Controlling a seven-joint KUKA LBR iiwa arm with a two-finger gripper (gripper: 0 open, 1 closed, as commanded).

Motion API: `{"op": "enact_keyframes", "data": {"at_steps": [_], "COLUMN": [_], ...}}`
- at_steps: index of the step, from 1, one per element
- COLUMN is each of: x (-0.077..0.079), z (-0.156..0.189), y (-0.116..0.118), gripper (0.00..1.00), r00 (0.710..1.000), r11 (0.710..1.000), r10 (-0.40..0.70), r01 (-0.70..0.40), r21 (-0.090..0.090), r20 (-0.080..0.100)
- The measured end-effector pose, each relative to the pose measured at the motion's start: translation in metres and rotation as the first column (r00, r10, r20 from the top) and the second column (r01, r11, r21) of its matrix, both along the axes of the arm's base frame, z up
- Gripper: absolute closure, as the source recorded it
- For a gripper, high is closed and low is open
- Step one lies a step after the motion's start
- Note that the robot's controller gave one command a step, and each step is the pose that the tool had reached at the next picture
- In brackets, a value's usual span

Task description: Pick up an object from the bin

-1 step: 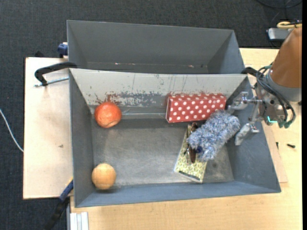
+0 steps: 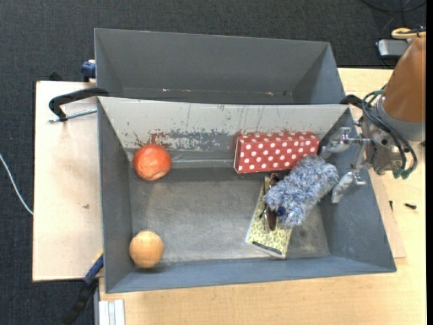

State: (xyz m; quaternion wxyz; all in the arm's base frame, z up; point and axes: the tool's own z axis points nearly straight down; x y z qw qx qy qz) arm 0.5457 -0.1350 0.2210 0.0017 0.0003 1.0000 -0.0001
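My gripper (image 2: 336, 168) hangs over the bin's right slope, its two metal fingers (image 2: 342, 187) spread open one above the other. Just left of them lies a fuzzy blue-grey cloth thing (image 2: 300, 189), its right end reaching up to the gap between the fingers; I cannot tell whether they touch it. The fuzzy thing rests partly on a flat yellow-green patterned card (image 2: 268, 233). A red box with white dots (image 2: 277, 152) stands against the back wall, up and left of the gripper.
A red-orange ball (image 2: 151, 162) lies at the back left of the bin floor. An orange ball (image 2: 146, 248) sits in the front left corner. The arm with its orange cover comes in from the right.
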Motion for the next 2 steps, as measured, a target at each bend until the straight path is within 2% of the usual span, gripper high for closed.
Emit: {"op": "enact_keyframes", "data": {"at_steps": [1, 2], "x": [0.024, 0.046], "z": [-0.058, -0.067], "y": [-0.005, -0.015], "gripper": [0.0, 0.0], "r00": [0.996, 0.986], "r11": [0.996, 0.986], "r10": [0.088, 0.167], "r01": [-0.088, -0.167], "r21": [-0.001, 0.001], "r20": [0.004, -0.001]}}
